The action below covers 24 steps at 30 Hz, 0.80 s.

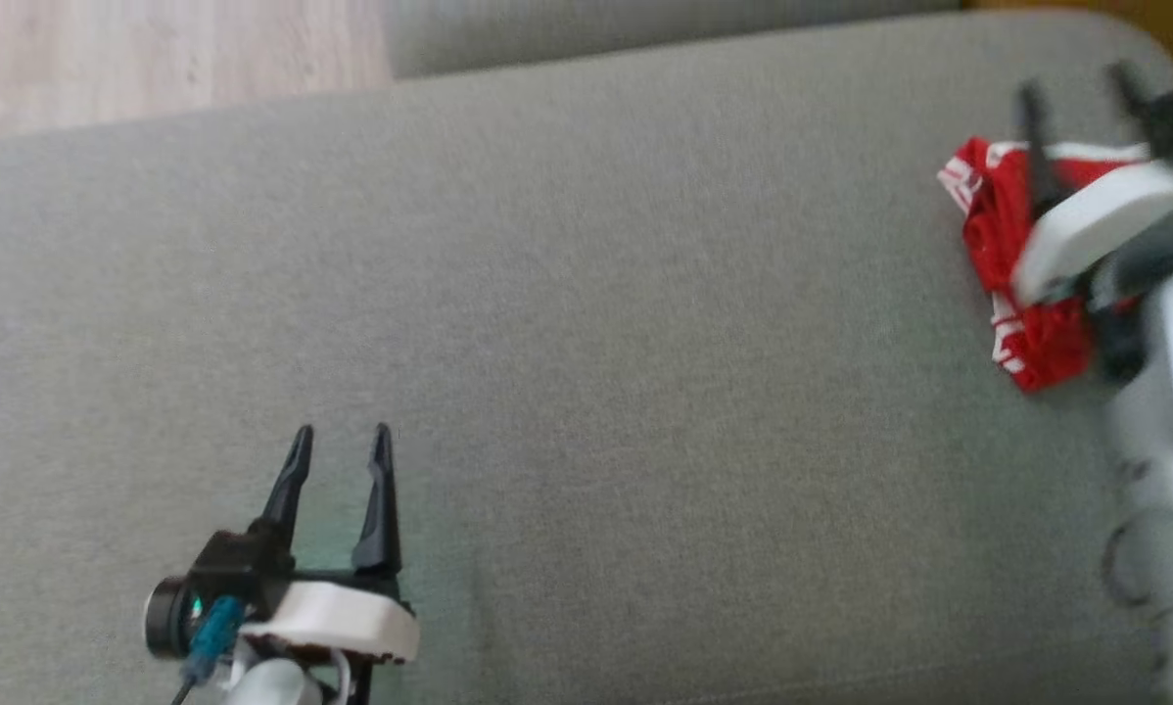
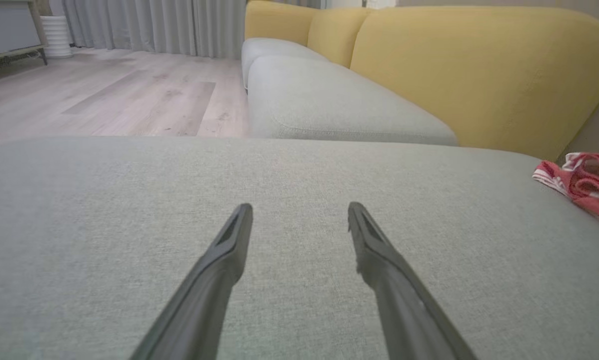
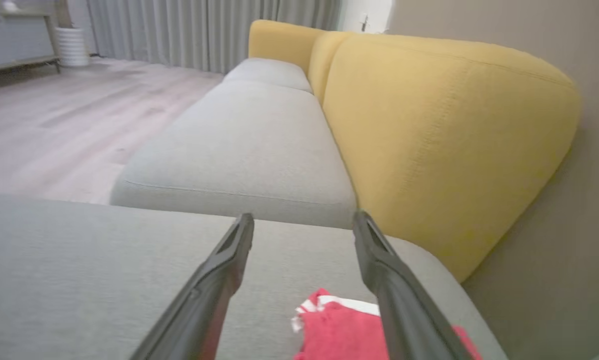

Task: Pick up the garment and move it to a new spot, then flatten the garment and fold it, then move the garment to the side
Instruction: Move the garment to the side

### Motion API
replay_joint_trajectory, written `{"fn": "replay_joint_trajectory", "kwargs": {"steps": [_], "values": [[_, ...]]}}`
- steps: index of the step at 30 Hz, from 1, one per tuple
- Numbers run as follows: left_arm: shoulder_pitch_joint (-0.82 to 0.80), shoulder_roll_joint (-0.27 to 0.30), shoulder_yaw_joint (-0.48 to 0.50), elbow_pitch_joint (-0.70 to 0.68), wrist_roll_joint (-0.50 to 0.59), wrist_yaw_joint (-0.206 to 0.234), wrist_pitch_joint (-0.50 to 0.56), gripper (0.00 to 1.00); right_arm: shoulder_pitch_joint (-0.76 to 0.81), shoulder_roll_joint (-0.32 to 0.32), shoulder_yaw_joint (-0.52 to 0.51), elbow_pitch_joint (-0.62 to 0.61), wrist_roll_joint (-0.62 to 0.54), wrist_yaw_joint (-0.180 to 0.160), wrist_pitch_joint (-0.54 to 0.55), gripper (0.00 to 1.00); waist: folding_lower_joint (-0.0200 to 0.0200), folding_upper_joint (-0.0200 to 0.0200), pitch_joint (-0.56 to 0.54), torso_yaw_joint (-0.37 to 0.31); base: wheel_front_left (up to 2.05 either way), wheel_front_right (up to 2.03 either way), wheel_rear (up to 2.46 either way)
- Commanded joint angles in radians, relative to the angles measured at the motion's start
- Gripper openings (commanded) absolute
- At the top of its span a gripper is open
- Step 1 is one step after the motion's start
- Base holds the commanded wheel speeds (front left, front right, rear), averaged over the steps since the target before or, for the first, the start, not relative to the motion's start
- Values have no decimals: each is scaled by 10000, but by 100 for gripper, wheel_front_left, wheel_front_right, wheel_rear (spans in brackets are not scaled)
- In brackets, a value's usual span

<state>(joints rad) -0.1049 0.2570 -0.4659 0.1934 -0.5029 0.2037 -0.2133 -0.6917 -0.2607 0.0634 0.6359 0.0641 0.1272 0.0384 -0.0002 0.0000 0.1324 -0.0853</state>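
Pointing forward from the near left of the grey seat cushion (image 1: 586, 343), the left gripper (image 1: 342, 431) holds its two dark fingers spread with nothing between them. Its wrist view shows the same parted tips low over bare fabric.

Farther along and to the right, the right gripper (image 1: 1074, 80), blurred in the head view, reaches over the garment (image 1: 988, 211), its pale wrist housing crossing the cloth. Its fingers are likewise released. In the right wrist view they stand wide apart above the cushion, and the garment lies below them, ungripped and partly hidden by one finger.

The garment is a crumpled red piece with white striped trim. It lies at the far right end of the cushion, near the yellow backrest (image 3: 444, 140) and the beige wall (image 3: 554, 250).

Beyond this cushion a second grey cushion (image 3: 244, 145) continues the sofa, backed by further yellow sections. To the left, a pale wood floor (image 2: 104, 95) runs to grey curtains (image 2: 179, 25), a white ribbed container (image 2: 57, 30) and a low cabinet (image 2: 4, 30).
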Motion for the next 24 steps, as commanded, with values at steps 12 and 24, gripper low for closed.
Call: {"fn": "replay_joint_trajectory", "kwargs": {"steps": [12,24], "values": [[675,203,1075,-72,-472,258,-352,100,2473,1834,544,-1261,606,35,-1190,100,2,0,-1366,931,0,0,0],[1198,-40,1093,54,-515,207,-441,100,5433,2101,886,-2984,1462,35,-1848,100,2,0,-1606,1040,0,0,0]]}}
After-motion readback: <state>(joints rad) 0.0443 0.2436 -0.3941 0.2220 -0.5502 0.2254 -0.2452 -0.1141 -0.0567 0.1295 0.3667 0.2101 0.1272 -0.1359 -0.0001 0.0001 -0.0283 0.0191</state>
